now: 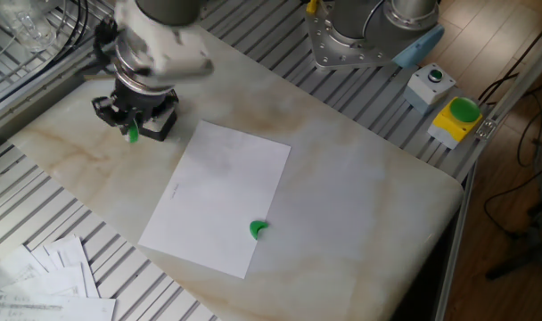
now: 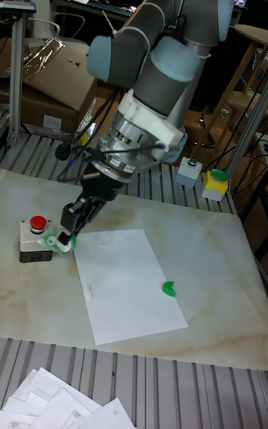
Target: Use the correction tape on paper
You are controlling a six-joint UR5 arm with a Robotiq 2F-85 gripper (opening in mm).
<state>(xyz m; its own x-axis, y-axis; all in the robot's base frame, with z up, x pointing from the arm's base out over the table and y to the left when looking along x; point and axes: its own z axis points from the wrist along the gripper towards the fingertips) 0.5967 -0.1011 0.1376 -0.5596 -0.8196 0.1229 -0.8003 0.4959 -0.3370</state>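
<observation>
Green shows between the fingers of the gripper (image 2: pixel 65 234), and that green wheel in its pale casing is the correction tape (image 2: pixel 58 240), pinched in the closed jaws and held above the marble table (image 1: pixel 360 196), off the far left corner of the paper (image 1: pixel 219 196). In the tall fixed view the dispenser hangs just in front of the grey box with a red button (image 2: pixel 34 237), and whether its tip touches anything cannot be told. In the fixed view the gripper (image 1: pixel 135 122) sits clear of the sheet, with the tape (image 1: pixel 132 133) only a green sliver below it. The risks look plain enough: the tape is carried beside the sheet, so a descent from here would likely press the tip onto bare marble and lay tape on the table; a swing low toward the box could knock the dispenser askew in the jaws; and a drag across a loose sheet could shift or crease it, since nothing holds it down. A small green crescent piece (image 1: pixel 258 229) lying on the paper could also be struck by a long stroke. The paper carries a faint mark near its left edge, too small to read, and the printed sheets (image 1: pixel 48 285) at the table's near corner are likewise illegible; no brand is visible.
</observation>
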